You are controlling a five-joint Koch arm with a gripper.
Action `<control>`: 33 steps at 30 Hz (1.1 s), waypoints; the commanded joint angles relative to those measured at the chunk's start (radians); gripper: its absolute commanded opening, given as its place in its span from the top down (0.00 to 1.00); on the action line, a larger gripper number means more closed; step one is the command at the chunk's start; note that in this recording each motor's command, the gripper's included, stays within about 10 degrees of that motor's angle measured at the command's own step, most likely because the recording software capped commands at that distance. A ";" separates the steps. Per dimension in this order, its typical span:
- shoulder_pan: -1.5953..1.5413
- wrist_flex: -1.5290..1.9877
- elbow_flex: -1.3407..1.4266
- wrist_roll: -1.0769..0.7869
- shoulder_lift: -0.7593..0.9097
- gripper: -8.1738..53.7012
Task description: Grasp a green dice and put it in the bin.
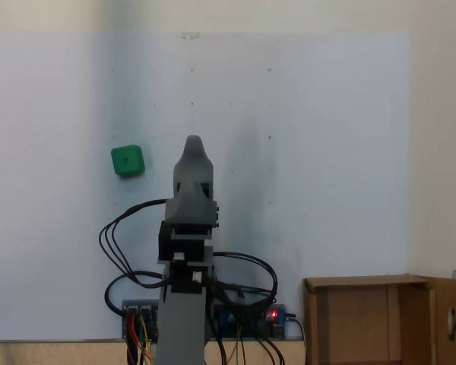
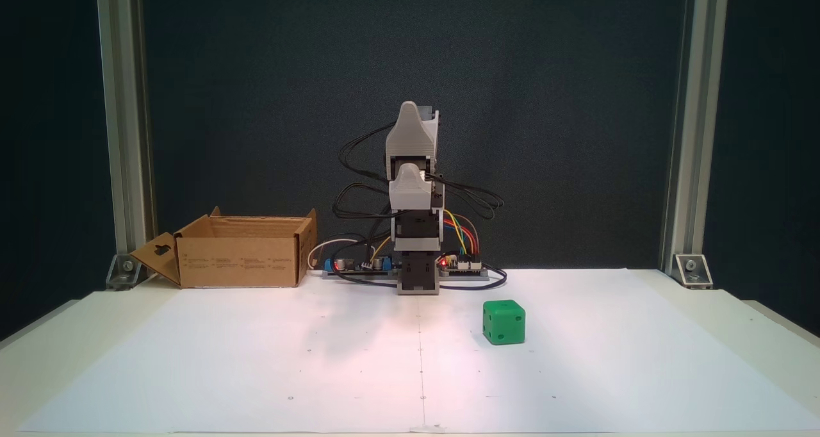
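On the bench, green dice (image 2: 503, 321) lies untouched, well apart from bin (image 2: 240, 251).
Arm folded upright; hand (image 1: 193, 152) part open. Reach not begun; next move calls for lowering over dice.

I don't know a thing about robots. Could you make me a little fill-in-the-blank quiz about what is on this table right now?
1. The small cube on the white paper is coloured ____.
2. The open box beside the arm's base is made of brown ____.
3. The cube lies ____ the box, not in it.
4. The arm is folded up over its base, and the cube rests on the ____, apart from it.

Missing words: green; cardboard; outside; paper
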 commanded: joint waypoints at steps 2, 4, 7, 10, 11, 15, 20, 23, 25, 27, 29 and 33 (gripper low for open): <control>0.071 -0.178 0.194 -0.014 0.109 0.13; 0.071 -0.228 0.316 -0.014 0.109 0.13; 0.071 -0.247 0.316 -0.014 0.109 0.13; 0.071 -0.247 0.316 -0.014 0.109 0.13; 0.071 -0.244 0.316 -0.020 0.107 0.13; 0.074 -0.236 0.313 -0.023 0.104 0.13; 0.137 0.119 0.055 -0.066 0.101 0.13; 0.137 0.291 -0.044 -0.067 0.101 0.13; 0.137 0.409 -0.091 -0.066 0.101 0.13; 0.137 0.530 -0.144 -0.066 0.101 0.13; 0.137 0.645 -0.235 -0.066 0.101 0.13; 0.137 0.949 -0.482 -0.067 0.101 0.14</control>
